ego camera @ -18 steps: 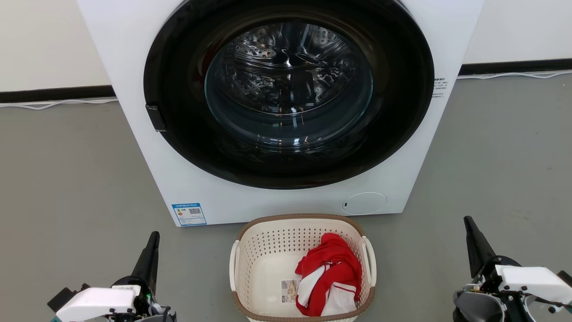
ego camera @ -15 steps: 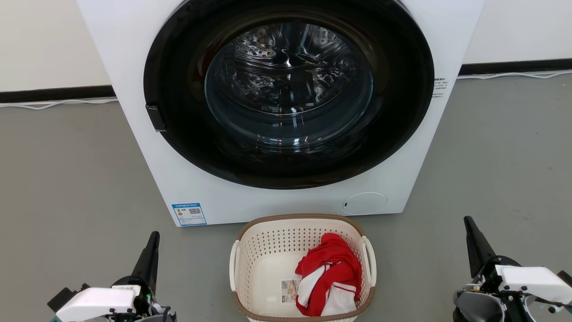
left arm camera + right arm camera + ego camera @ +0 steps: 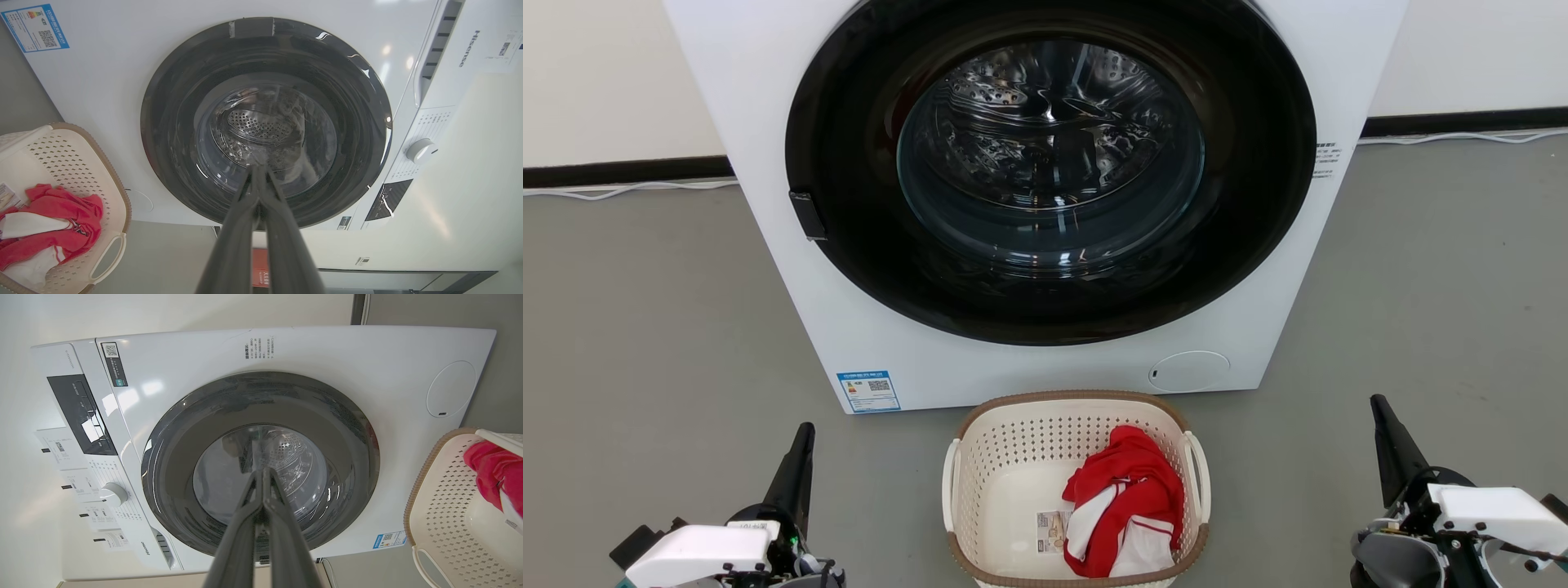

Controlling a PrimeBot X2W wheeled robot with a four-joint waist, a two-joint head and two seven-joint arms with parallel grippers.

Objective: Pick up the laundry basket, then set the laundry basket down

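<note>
- Cream-white perforated laundry basket (image 3: 1013, 457) on grey floor (image 3: 645, 327), just before washing machine (image 3: 915, 367); red-and-white garment (image 3: 1123, 498) inside; not yet lifted.
- Left gripper (image 3: 805, 437) and right gripper (image 3: 1380, 408) flanking, well apart from basket; fingers pressed together, empty.
- Advised: part fingers, take both loop handles (image 3: 948, 482) evenly, lift level.

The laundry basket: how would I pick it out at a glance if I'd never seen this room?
Find the big white washing machine with its round dark door. On the grey floor right in front of it sits the laundry basket. It alone is cream perforated plastic, with a brown rim, white loop handles and a red-and-white garment inside.
</note>
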